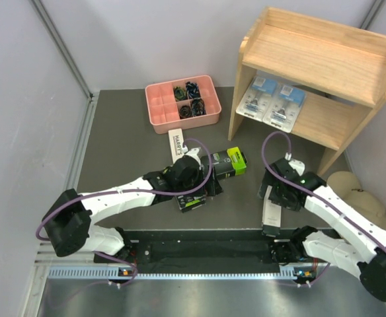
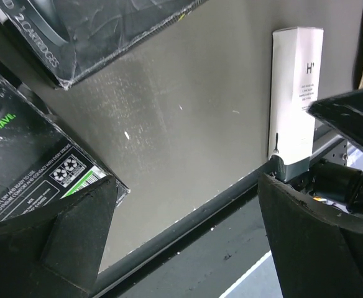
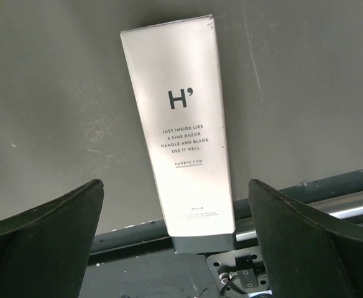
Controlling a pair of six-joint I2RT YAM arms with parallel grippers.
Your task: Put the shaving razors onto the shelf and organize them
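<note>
The right gripper [image 3: 175,184] is spread wide; the slim white cardboard box [image 3: 180,118] lies flat between its fingers, running twelve to six, at the grey table's [image 3: 57,93] near edge. The left gripper [image 2: 186,180] is likewise parted, with the black lime-printed box [image 2: 26,167] at nine o'clock against one finger.

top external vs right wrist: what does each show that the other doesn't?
Only top external: the wooden shelf with two blister packs on its lower tier, the pink tray, two black boxes. Only right wrist: the box's print, "H'" and "just inside lies a fine razor handle and blade". Both: the slim white box lying at the near edge of the table, below the open right end effector.
</note>
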